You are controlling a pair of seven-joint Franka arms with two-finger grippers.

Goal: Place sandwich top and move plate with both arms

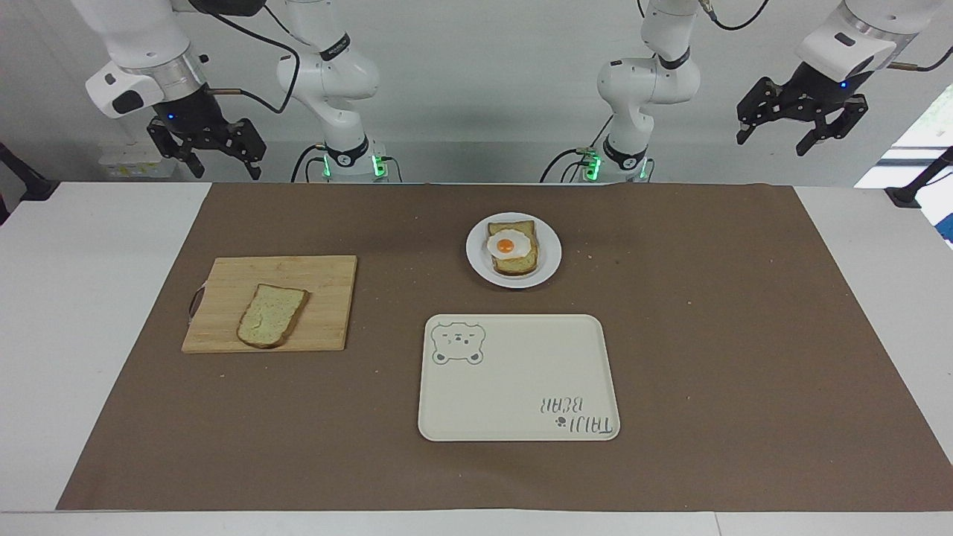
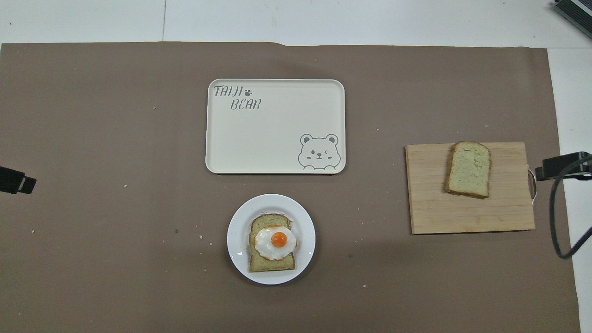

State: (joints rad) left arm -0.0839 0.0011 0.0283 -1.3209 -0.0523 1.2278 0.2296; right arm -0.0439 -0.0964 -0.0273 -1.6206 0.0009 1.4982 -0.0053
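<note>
The sandwich top (image 1: 272, 316) (image 2: 468, 169), a pale speckled slice with a brown crust, lies flat on a wooden cutting board (image 1: 313, 279) toward the right arm's end. The small white plate (image 1: 549, 257) (image 2: 236, 240) sits mid-table and carries a bread slice with a fried egg (image 1: 510, 246). My right gripper (image 1: 223, 167) hangs open and empty, high over the table's edge at its own end. My left gripper (image 1: 774, 141) is also open and empty, raised high at the left arm's end. Only the grippers' tips show in the overhead view, the left gripper (image 2: 16, 179) and the right gripper (image 2: 562, 165).
A cream rectangular tray (image 1: 521, 387) (image 2: 277, 152) with a bear drawing lies on the brown mat (image 1: 707, 335), farther from the robots than the plate. Crumbs are scattered on the mat. A black cable (image 2: 555, 217) hangs near the cutting board's handle.
</note>
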